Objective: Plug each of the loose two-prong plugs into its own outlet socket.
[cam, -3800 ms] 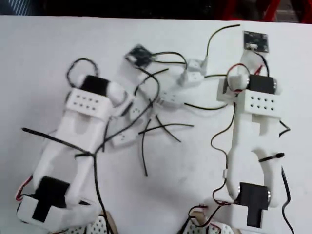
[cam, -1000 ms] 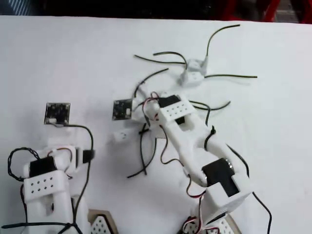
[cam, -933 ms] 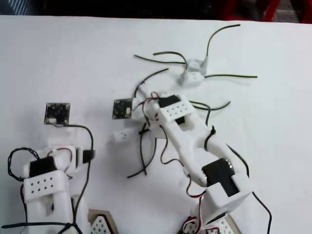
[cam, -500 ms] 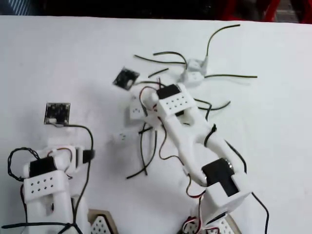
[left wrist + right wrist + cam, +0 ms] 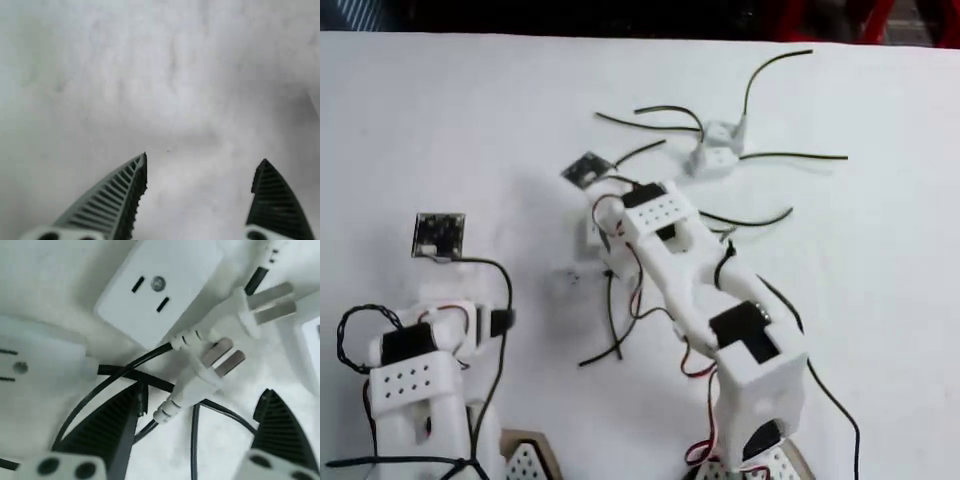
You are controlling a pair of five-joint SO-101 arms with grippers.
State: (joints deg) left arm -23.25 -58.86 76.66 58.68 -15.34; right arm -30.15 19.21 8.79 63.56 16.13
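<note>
- Right gripper [image 5: 202, 395]: fingers spread wide, gripping nothing. The ribbed pads [image 5: 117, 425] touch no object.
- Near plug [image 5: 197, 377]: white, two-prong, flat on the table between the spread fingers and touching neither. Its prongs point away from the gripper.
- Far plug [image 5: 247, 307]: same type, just beyond the near plug, prongs roughly parallel to it. Both plugs lie unplugged.
- Outlet socket [image 5: 160, 285]: white block, face up, just beside both plugs.
- Second socket [image 5: 30, 375]: off to one side, with a black cord [image 5: 125, 372] running past it.
- Left gripper [image 5: 202, 164]: fingers parted, nothing between them, over bare table [image 5: 150, 75].
- High view: right arm [image 5: 690, 280] extends to mid-table among loose cords. Left arm [image 5: 415, 370] sits at the near left corner. White blocks [image 5: 715, 152] with cords lie farther out.
</note>
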